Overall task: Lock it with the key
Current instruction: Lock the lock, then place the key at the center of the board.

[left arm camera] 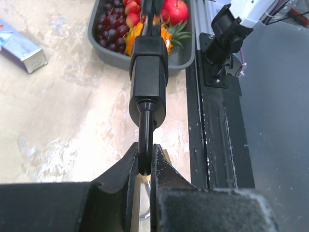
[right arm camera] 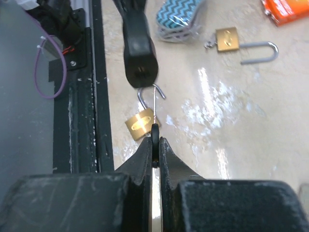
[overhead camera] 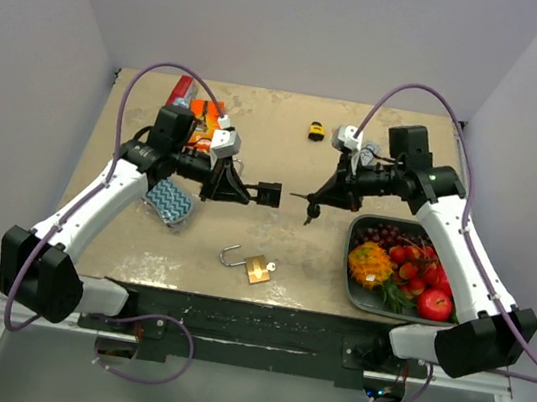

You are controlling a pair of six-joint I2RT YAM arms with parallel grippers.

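Observation:
My left gripper is shut on the shackle of a black padlock and holds it in the air, body pointing right. My right gripper is shut on the black head of a key, whose thin blade points at the padlock's keyhole end. In the top view the blade's tip is a small gap from the lock. In the right wrist view the tip sits just right of the keyhole.
An open brass padlock lies near the front edge below the grippers. A second brass padlock lies further back. A fruit tray, teal sponge, orange packet and small yellow object are around.

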